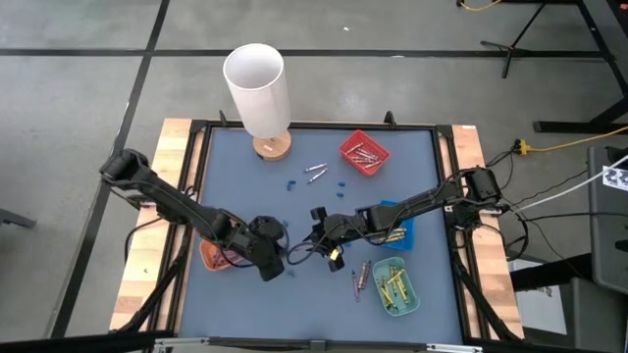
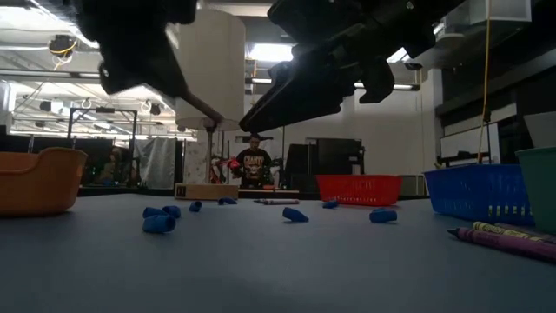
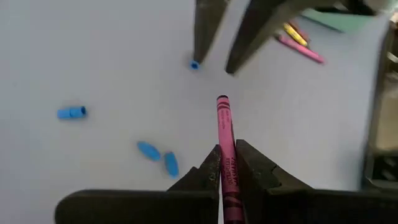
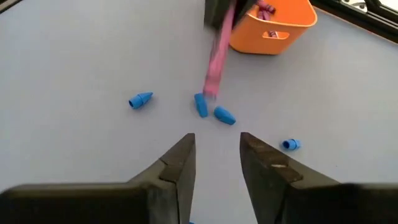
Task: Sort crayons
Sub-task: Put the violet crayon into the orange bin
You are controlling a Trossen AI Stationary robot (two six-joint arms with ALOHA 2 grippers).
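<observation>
My left gripper is shut on a pink crayon above the middle of the blue-grey table; in the high view it is right of the orange tray. My right gripper stands open just beyond the crayon's tip, holding nothing; the high view shows it facing the left one. The right wrist view shows the crayon slanting down from the left gripper. Loose pink and purple crayons lie flat beside the green tray, and silver ones lie near the red tray. My left gripper pinches the pink crayon's rear half between its two fingers. The crayon lies along the fingers and sticks out ahead of them, with its tip toward my right gripper. The fingers slant down from the table's left, and the crayon is lifted clear of the table.
A tall white cylinder on a wooden foot stands at the far edge. A blue tray sits under my right arm. Small blue bits lie scattered on the table under and between the grippers. A person stands in the room behind.
</observation>
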